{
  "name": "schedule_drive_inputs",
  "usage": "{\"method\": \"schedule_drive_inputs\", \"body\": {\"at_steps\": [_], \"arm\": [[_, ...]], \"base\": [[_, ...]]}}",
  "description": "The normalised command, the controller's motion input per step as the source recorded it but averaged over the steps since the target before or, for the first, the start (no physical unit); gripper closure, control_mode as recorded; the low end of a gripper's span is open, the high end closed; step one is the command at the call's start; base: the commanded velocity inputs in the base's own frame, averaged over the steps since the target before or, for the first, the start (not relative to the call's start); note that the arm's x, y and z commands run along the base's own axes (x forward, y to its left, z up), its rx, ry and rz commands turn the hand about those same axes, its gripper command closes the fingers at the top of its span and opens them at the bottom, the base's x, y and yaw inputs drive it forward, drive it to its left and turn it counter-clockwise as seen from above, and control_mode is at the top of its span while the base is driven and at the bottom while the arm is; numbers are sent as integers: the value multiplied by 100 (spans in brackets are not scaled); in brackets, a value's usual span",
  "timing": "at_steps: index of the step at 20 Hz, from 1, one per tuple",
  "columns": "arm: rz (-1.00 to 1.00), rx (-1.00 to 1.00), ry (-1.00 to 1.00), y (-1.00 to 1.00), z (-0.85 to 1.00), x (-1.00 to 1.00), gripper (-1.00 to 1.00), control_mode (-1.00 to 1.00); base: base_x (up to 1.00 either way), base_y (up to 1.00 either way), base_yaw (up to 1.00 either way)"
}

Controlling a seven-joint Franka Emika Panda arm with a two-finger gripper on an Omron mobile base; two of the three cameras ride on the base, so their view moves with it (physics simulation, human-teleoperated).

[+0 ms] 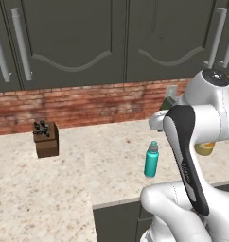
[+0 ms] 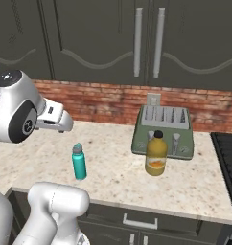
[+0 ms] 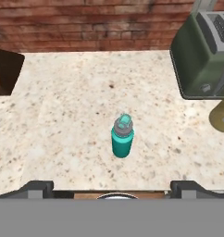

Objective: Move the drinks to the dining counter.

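Observation:
A teal bottle with a grey cap (image 1: 151,159) (image 2: 79,162) (image 3: 122,137) stands upright near the front edge of the speckled wall counter (image 2: 113,177). To its right, just in front of the toaster, stands a yellow-orange juice bottle with a black cap (image 2: 156,154), half hidden behind my arm in the left base view (image 1: 205,148). My gripper (image 3: 113,190) hangs above and in front of the teal bottle, open, its two tips wide apart with nothing between them. The dining counter is out of view.
A green toaster (image 2: 162,127) (image 3: 202,51) sits against the brick wall at the right. A dark wooden knife block (image 1: 46,138) (image 3: 5,71) stands at the left. Dark cabinets hang above, and a black stove edge (image 2: 228,153) borders the counter's right end.

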Motion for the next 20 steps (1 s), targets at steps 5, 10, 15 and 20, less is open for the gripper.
{"method": "schedule_drive_inputs", "body": {"at_steps": [5, 10, 15, 20], "arm": [[0, 0, 0, 0, -5, 4, -100, -100], [0, 0, 0, 0, -27, 22, -100, -100], [0, 0, 2, 0, -27, 12, -100, -100], [-1, 0, 4, 0, -29, 0, -100, -100]], "base": [[27, 0, 0], [0, 0, 0], [0, 0, 0], [0, 0, 0]]}}
